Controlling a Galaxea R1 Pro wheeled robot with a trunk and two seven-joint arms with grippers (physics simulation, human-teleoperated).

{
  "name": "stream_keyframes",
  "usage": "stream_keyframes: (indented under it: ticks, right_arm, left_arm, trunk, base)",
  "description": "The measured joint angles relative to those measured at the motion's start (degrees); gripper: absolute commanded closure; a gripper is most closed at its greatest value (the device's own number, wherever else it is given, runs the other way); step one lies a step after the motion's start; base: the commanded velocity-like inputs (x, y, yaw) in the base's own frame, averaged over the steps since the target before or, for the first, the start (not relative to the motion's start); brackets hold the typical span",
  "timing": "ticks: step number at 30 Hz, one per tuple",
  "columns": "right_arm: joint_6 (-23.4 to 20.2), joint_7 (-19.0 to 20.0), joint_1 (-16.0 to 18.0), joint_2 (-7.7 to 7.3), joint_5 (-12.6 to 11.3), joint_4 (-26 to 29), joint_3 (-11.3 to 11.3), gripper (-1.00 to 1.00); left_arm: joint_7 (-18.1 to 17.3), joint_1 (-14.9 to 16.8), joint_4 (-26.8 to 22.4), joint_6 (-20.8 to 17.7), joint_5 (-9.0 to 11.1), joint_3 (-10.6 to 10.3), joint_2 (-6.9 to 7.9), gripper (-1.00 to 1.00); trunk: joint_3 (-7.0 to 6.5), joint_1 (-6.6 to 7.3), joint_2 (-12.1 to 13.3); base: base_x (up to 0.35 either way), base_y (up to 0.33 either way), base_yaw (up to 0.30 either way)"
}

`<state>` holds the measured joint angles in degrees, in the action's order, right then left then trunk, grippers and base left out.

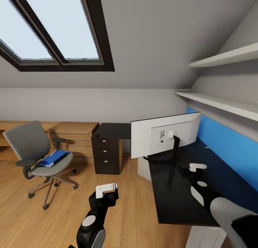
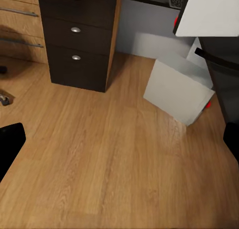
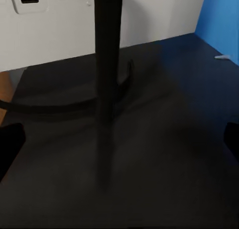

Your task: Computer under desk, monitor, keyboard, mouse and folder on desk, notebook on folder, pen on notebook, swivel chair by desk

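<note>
The grey swivel chair (image 1: 30, 147) stands on the floor at left, apart from the black desk (image 1: 179, 194), with the blue folder (image 1: 53, 157) on its seat. The wide monitor (image 1: 165, 133) stands on the desk, its pale back toward me. Under the desk sits the light grey computer (image 2: 179, 89). A gridded dark corner, possibly the keyboard (image 2: 177, 0), peeks out at the desk edge. My left gripper (image 1: 106, 189) hangs open over the floor. Open too, my right gripper (image 1: 197, 167) hovers over the desk behind the monitor stand (image 3: 107, 64). A small black object, likely the mouse, sits on the desk's left end; the notebook is out of view.
A dark three-drawer pedestal (image 1: 105, 154) closes the desk's left end, with a light wood cabinet (image 1: 73, 136) beside it. Two white shelves (image 1: 222, 104) and a blue wall panel (image 1: 229, 147) run along the desk's right. A thin pale sliver (image 3: 222, 57) lies near that panel.
</note>
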<state>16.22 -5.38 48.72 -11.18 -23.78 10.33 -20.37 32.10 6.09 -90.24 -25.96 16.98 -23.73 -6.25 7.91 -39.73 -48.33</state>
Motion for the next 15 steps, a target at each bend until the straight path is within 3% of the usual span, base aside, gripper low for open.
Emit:
stream_keyframes:
  ticks: [4, 8, 15]
  right_arm:
    - [0.68, -0.02, -0.02, 0.45, 2.35, -0.25, -0.42, -1.00]
    - [1.94, -0.01, -0.01, 0.61, 2.91, -0.47, -0.46, -1.00]
    - [2.99, -0.06, 0.00, 0.88, 3.09, -0.72, -0.41, -1.00]
  left_arm:
    - [0.07, 0.00, -0.03, 0.06, 0.02, 0.00, 0.00, -1.00]
    - [0.08, 0.00, -0.02, 0.08, 0.08, 0.00, 0.00, -1.00]
    - [0.11, 0.00, -0.02, 0.08, 0.10, -0.07, -0.02, -1.00]
  trunk:
    - [0.00, 0.01, -0.01]
    - [0.00, 0.02, -0.01]
    - [0.00, 0.00, 0.00]
  base:
    - [0.088, 0.000, 0.000]
    - [0.210, 0.000, 0.000]
    - [0.067, 0.000, 0.000]
